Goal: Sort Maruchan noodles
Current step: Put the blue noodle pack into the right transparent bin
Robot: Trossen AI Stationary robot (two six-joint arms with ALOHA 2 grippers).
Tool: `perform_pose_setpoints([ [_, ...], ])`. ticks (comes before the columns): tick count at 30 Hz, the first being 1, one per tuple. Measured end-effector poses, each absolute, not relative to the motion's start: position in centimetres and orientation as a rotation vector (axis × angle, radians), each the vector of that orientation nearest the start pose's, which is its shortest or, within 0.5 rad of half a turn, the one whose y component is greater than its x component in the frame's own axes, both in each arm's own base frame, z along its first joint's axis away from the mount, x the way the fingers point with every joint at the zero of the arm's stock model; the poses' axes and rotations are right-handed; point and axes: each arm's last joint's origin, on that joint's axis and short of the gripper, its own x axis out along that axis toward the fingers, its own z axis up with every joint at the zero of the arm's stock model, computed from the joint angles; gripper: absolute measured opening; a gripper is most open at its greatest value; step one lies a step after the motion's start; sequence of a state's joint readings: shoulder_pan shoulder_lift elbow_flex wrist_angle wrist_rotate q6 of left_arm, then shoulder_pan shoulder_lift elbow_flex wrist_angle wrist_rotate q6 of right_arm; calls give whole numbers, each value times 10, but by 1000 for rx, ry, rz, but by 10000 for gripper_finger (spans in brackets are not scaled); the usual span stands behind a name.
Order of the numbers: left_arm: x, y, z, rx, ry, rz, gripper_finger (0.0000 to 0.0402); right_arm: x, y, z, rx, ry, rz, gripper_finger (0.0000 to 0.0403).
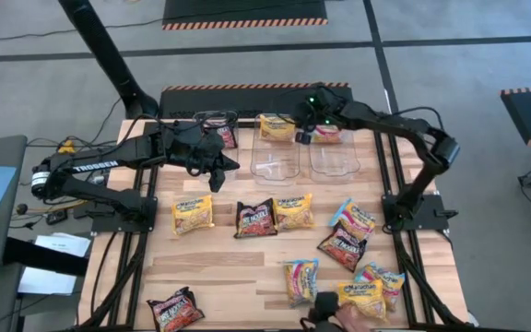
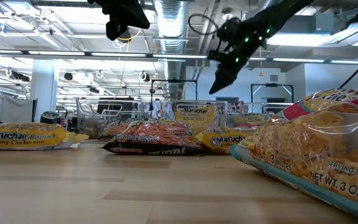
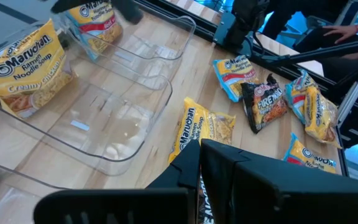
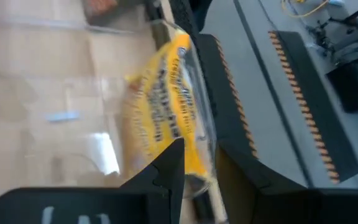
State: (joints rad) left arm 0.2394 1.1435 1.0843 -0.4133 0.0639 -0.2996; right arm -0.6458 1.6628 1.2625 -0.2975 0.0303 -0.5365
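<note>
the right gripper hangs over the far end of the table, between the middle tub and the right tub, and its fingers are partly open. a yellow packet leans against the far wall of the middle tub, just beyond those fingers in the right wrist view. the left gripper hovers beside the left tub, fingers close together with nothing between them, as far as the left wrist view shows. the other noodle packets lie scattered across the near half of the table, several overlapping at the near right corner, where a person's hand rests at the edge. the risks, as i judge them: the leaning yellow packet could get dragged or tipped out over the tub wall if the right arm swings low across it; crinkly plastic may slide from a shallow pinch; the overlapping packets invite a two-at-once grab — and the hand sits within reach of any pick there.
</note>
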Motion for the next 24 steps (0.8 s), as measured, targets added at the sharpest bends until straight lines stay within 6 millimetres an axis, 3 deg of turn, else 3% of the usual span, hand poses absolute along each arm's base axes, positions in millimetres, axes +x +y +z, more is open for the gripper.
perform_pose_setpoints([
  [11,238,56,345,-323,444,231,0,276,-159,318,-151,723,-417,118],
  [18,237,56,342,-291,480,226,0,268,-115,334,63,700,-395,163],
  [24,234,55,338,-268,536,223,0,263,-79,333,378,745,-375,188],
])
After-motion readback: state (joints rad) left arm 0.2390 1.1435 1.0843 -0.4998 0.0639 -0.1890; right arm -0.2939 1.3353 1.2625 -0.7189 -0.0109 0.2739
